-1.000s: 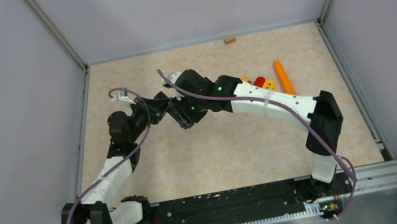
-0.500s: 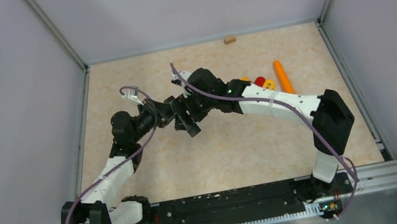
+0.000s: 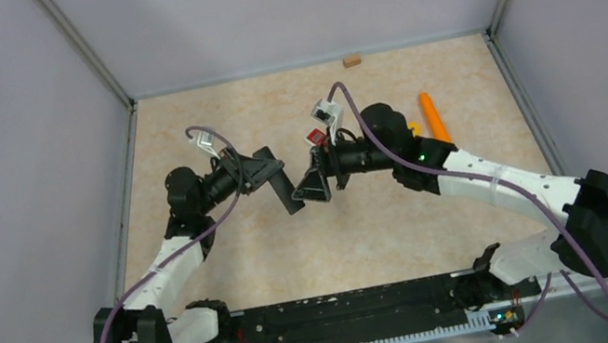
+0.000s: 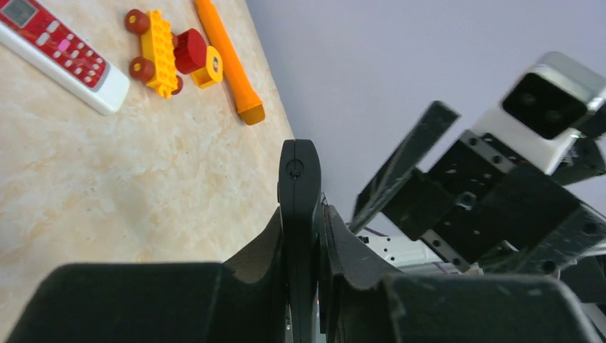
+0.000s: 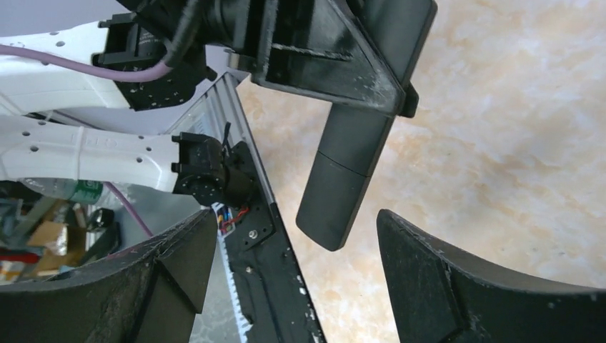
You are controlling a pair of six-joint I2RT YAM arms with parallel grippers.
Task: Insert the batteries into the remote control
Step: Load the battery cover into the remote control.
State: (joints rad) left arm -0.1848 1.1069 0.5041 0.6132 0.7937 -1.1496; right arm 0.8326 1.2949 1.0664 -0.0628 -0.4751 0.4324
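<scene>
Above the big tan table [image 3: 367, 226], the left end effector [image 4: 303, 239] is pinching a slim black remote control [image 5: 343, 179] up in the air. The right end effector [image 5: 295, 232] faces it with fingers spread wide, not touching it.

Table [image 3: 367, 226]: beige marbled top, metal rails along its edges.

Items lying on it, located from the orange cone [image 3: 433, 116]:
- Orange cone: flat on the surface near the far right corner.
- Red cylinder [image 4: 190, 48] with a yellow ring piece [image 4: 209, 66]: just beside the cone; contact cannot be confirmed.
- Yellow toy car [image 4: 157, 44], red wheels: beyond the cylinder from the cone.
- Red-and-white remote [image 4: 61, 56]: beyond the car, keypad up.
- Small wooden block [image 3: 351, 60]: at the far edge, well apart from the cone.
</scene>
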